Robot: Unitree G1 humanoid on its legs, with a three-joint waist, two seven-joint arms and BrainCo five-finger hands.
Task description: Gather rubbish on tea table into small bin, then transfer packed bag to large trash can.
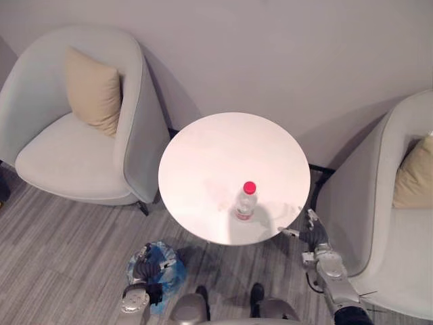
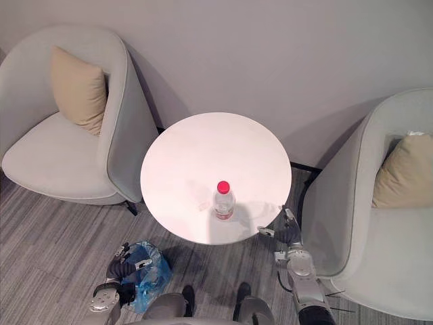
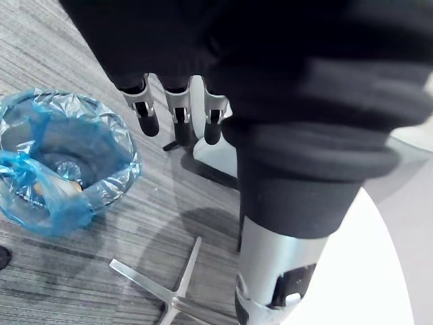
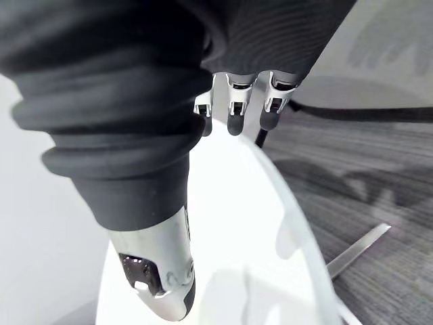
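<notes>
**Left eye view:** a clear, red-capped bottle (image 1: 245, 201) stands upright near the front edge of the round white tea table (image 1: 203, 149). It is probably light, thin-walled and slippery (grip the body, not the cap). An armchair (image 1: 74, 149) stands on the grey floor (image 1: 61, 237).

**Left wrist view:** the left hand (image 3: 177, 112) has straight, empty fingers, near the blue-lined small bin (image 3: 128, 162).

**Right wrist view:** the right hand (image 4: 233, 112) has relaxed, empty fingers at the table's rim.
</notes>
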